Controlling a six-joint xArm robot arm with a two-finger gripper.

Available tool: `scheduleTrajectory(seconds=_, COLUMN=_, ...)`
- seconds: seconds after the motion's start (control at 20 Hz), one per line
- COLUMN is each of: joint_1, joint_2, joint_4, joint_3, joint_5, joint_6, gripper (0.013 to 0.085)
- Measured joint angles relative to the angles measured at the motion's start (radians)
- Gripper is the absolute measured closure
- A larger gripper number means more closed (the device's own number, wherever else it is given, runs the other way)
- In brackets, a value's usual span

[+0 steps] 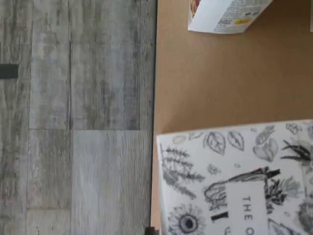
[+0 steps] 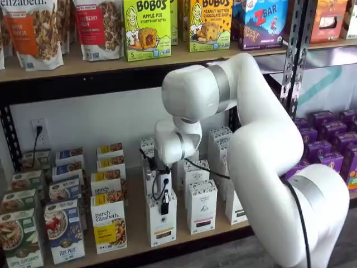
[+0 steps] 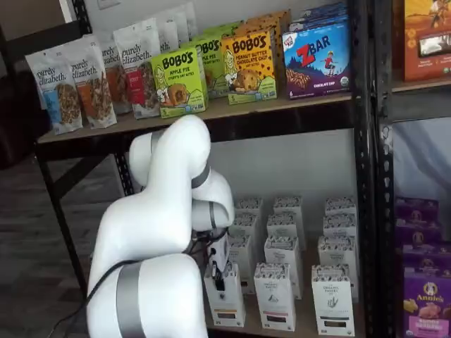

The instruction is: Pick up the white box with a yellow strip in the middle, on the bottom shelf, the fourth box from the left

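The white box [image 2: 162, 230] [image 3: 227, 304] stands at the front of the bottom shelf [image 2: 136, 241] [image 3: 249, 325], with a thin yellow-orange strip across its front. My gripper [image 2: 164, 207] [image 3: 218, 278] hangs right at its top. Only one black finger [image 2: 165, 204] shows, lying against the upper front face, so no gap can be judged. The wrist view shows a black-and-white botanical carton top [image 1: 234, 181] close below the camera, on tan shelf board [image 1: 220, 83].
Like white cartons with dark strips [image 2: 201, 206] [image 3: 275, 296] stand right beside and behind the box. "Purely elizabeth" boxes [image 2: 109, 226] sit to its left, purple boxes [image 2: 329, 151] far right. The white arm [image 2: 268, 156] fills the space before the shelf. Grey plank floor [image 1: 73, 117] lies past the shelf edge.
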Motion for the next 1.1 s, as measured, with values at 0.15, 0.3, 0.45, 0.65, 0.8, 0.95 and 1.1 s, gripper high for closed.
scheduleTrajectory(seconds=0.15, joint_1=0.000, joint_2=-0.001, joint_4=0.001, joint_3=0.001, joint_5=0.002, joint_6=-0.001, gripper=0.0330)
scheduleTrajectory(seconds=0.3, joint_1=0.000, joint_2=-0.002, joint_4=0.000, joint_3=0.001, joint_5=0.005, joint_6=0.001, gripper=0.0330)
scheduleTrajectory(seconds=0.45, joint_1=0.003, joint_2=0.000, joint_4=0.003, joint_3=-0.001, joint_5=0.009, joint_6=0.000, gripper=0.0370)
scheduleTrajectory(seconds=0.65, joint_1=0.005, joint_2=0.000, joint_4=0.008, joint_3=0.000, joint_5=0.011, joint_6=-0.002, gripper=0.0490)
scheduleTrajectory(seconds=0.8, joint_1=0.007, joint_2=-0.007, joint_4=-0.003, joint_3=0.018, joint_5=-0.012, joint_6=0.009, gripper=0.0490)
scheduleTrajectory(seconds=0.95, joint_1=0.007, joint_2=-0.016, joint_4=-0.012, joint_3=0.030, joint_5=-0.004, joint_6=0.018, gripper=0.0490)
scheduleTrajectory(seconds=1.1, joint_1=0.009, joint_2=-0.043, joint_4=-0.025, joint_3=0.071, joint_5=-0.010, joint_6=0.030, gripper=0.0490)
